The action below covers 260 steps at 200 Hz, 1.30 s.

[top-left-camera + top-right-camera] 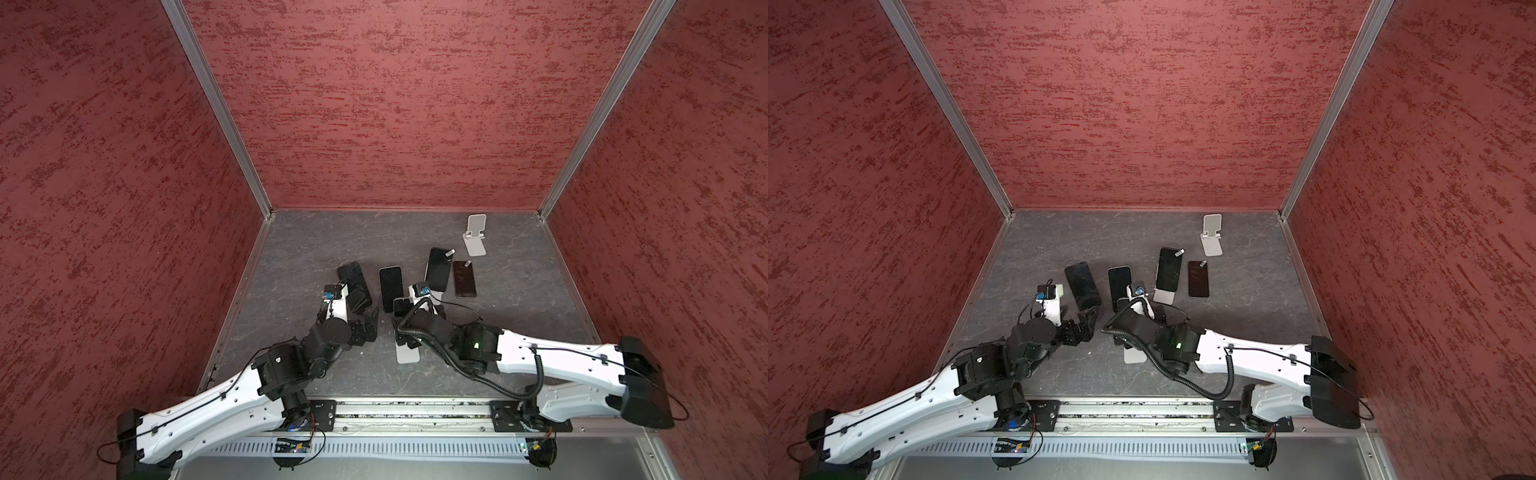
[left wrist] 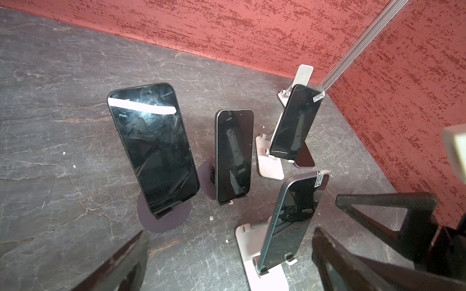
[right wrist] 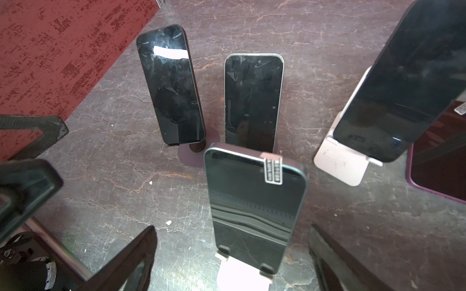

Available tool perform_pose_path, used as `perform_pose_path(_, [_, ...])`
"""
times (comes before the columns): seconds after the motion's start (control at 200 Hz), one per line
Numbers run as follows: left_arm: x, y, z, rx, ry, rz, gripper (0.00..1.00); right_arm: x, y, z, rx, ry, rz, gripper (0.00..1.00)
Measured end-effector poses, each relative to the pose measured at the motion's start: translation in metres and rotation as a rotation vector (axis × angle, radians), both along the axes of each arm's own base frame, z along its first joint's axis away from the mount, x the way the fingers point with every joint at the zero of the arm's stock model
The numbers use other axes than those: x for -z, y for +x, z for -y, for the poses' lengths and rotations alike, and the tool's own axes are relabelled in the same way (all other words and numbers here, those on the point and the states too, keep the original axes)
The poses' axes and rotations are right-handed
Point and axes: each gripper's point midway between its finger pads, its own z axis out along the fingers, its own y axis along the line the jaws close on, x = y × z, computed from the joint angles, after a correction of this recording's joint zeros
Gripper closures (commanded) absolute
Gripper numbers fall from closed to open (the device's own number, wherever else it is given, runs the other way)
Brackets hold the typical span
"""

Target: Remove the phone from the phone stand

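Note:
A black phone [image 3: 254,201] with a blue-grey frame and a barcode sticker leans in a white phone stand [image 3: 242,277] near the table's front middle. Both top views show only its top edge [image 1: 402,306] and the stand's base [image 1: 407,353] under my right arm. My right gripper [image 3: 232,229] is open, one finger on each side of the phone's lower half, touching nothing. My left gripper [image 2: 230,233] is open just left of that phone [image 2: 290,219], which stands close to one of its fingers [image 2: 327,252]. In a top view the left gripper [image 1: 368,326] hangs beside the stand.
Three more phones lean on stands behind: a large one [image 1: 353,280], a middle one [image 1: 390,286] and one on a white stand [image 1: 438,268]. A maroon phone [image 1: 464,278] lies flat. An empty white stand [image 1: 475,235] sits at the back right. Red walls [image 1: 374,104] enclose the table.

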Motion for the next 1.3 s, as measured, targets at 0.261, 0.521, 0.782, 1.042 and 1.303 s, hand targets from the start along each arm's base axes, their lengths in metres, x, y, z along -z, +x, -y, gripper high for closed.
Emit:
perform_pose_path(0.261, [0.003, 0.000, 0.000, -0.001, 0.014, -0.009, 0.00, 0.021, 0.001, 0.003, 0.076, -0.056, -0.010, 0.02])
perform_pose_path(0.521, [0.006, -0.001, -0.002, -0.002, 0.029, -0.017, 0.01, 0.032, 0.000, 0.001, 0.100, -0.069, -0.024, 0.02])
perform_pose_path(0.782, [0.008, -0.002, -0.003, -0.001, 0.037, -0.022, 0.01, 0.054, 0.003, -0.001, 0.140, -0.110, -0.036, 0.03])
perform_pose_path(1.042, [0.008, -0.002, -0.003, 0.000, 0.036, -0.022, 0.01, 0.057, 0.009, -0.003, 0.196, -0.108, -0.026, 0.06])
perform_pose_path(1.303, [0.008, -0.001, -0.003, -0.001, 0.035, -0.021, 0.01, 0.062, 0.013, -0.008, 0.224, -0.124, -0.020, 0.17])
